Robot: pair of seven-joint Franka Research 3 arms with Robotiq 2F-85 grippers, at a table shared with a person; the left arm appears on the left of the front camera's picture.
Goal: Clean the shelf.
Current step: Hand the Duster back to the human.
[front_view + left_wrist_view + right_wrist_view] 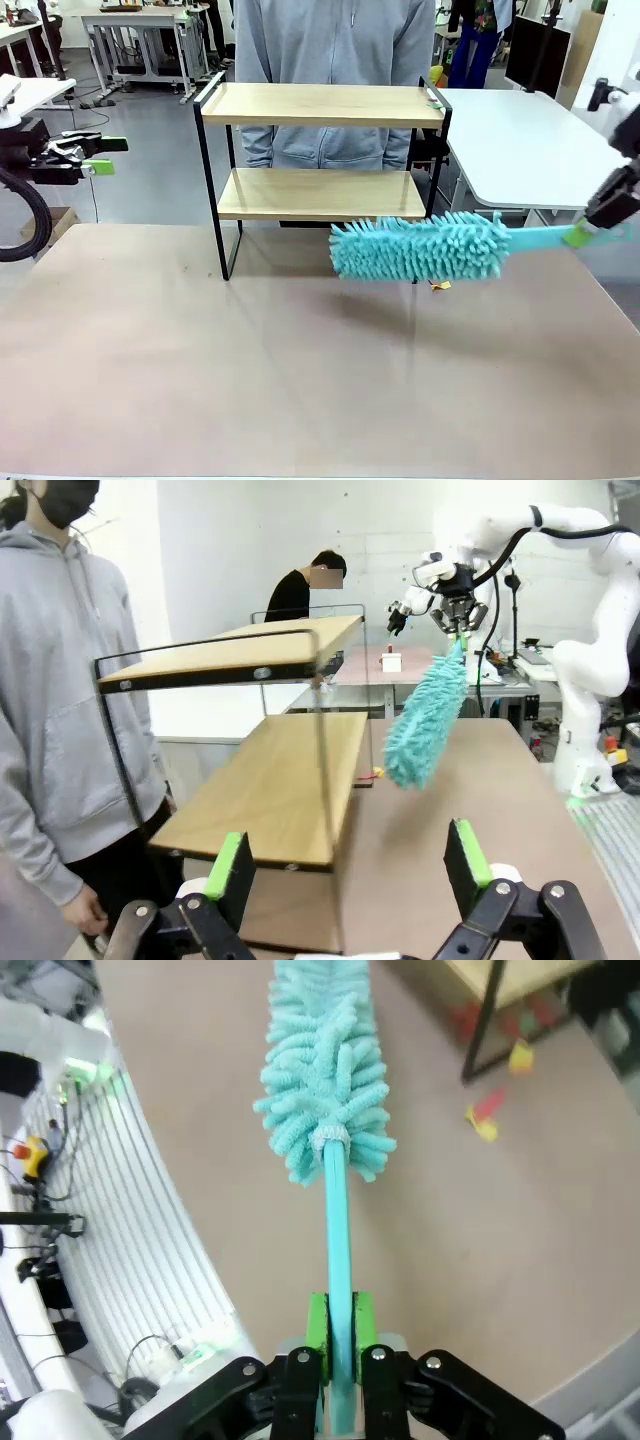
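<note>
- Duster [420,247] clamped by its handle in right claw [580,236], head at 5 o'clock of the shelf [320,190].
- Left claw [100,155] wide, empty.
- Next, likely: sweep the lower board.

two-tier wooden shelf [320,110] upright on table, boards bare.

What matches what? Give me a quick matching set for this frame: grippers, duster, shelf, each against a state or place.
1. left gripper
2. right gripper
3. fluffy turquoise microfibre duster
4. two-tier wooden shelf with black metal frame

a. stands on the table before the person
b. open, holding nothing
c. held in the air beside the lower board
d. shut on a turquoise handle

Pairs: 1-b, 2-d, 3-c, 4-a
</note>
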